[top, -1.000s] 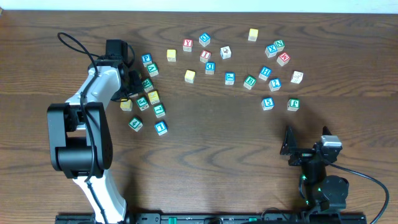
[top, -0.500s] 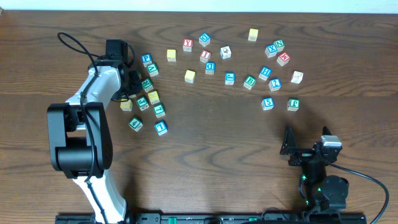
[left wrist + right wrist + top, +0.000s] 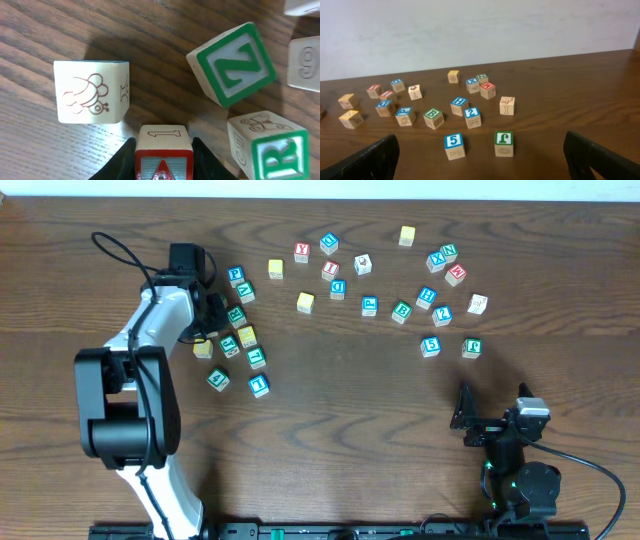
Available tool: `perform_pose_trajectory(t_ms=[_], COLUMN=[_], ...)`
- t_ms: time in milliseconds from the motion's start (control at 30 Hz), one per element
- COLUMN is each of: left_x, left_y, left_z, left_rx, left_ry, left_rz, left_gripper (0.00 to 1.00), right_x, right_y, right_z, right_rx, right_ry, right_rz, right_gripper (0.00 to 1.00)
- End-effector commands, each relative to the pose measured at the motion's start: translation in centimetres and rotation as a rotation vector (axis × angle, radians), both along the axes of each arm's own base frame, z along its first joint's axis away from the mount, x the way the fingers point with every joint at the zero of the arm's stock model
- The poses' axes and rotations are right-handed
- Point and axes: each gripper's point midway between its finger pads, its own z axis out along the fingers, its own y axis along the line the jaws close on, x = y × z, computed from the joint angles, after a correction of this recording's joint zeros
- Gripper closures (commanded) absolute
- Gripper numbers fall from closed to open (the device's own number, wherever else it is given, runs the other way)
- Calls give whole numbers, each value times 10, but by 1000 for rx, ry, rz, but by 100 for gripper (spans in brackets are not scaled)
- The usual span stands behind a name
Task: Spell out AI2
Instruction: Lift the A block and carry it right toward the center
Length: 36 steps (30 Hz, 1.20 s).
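Observation:
My left gripper (image 3: 163, 146) is shut on the red-edged A block (image 3: 163, 162), which rests on the table with a side showing an outlined 1. In the overhead view the left gripper (image 3: 213, 318) sits at the left block cluster and hides the A block. The red-edged I block (image 3: 331, 270) (image 3: 386, 95) lies at the upper middle. Further right is the blue-edged 2 block (image 3: 441, 315) (image 3: 472, 114). My right gripper (image 3: 466, 418) (image 3: 480, 162) stands wide open near the front right, holding nothing, well short of the blocks.
Close around the held block are a bee-picture block (image 3: 90, 92), a green N block (image 3: 232, 65) and a green R block (image 3: 277, 150). Other loose blocks include a red Y (image 3: 301, 252), a blue 1 (image 3: 259, 385), a blue 5 (image 3: 454, 145) and a green J (image 3: 503, 143).
The left gripper's jaws have closed onto the A block. Neither arm has visibly shifted, and no block has moved in the overhead view.

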Motion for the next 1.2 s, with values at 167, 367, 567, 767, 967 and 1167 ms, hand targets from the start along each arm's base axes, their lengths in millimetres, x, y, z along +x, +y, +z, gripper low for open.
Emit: perform_pose_trajectory(t_ms=[167, 367, 567, 767, 967, 1167], left_x=[1, -12, -29, -44, -48, -40], left_y=[3, -12, -63, -117, -157, -187], left_z=[75, 121, 132, 107, 72, 41], left_rx=[11, 8, -6, -39, -56, -79], left_ry=[-161, -230, -218, -133, -69, -64], left_rz=[7, -25, -152, -212, -237, -230], left_gripper=[73, 73, 73, 73, 73, 73], right_x=[0, 0, 0, 0, 0, 0], right_y=[-3, -3, -3, -3, -3, -3], right_z=[-1, -1, -1, -1, -1, -1], right_rx=[12, 12, 12, 12, 12, 12], right_ry=[0, 0, 0, 0, 0, 0], right_rz=[-11, -11, -11, -11, -11, -11], right_gripper=[1, 1, 1, 1, 1, 1])
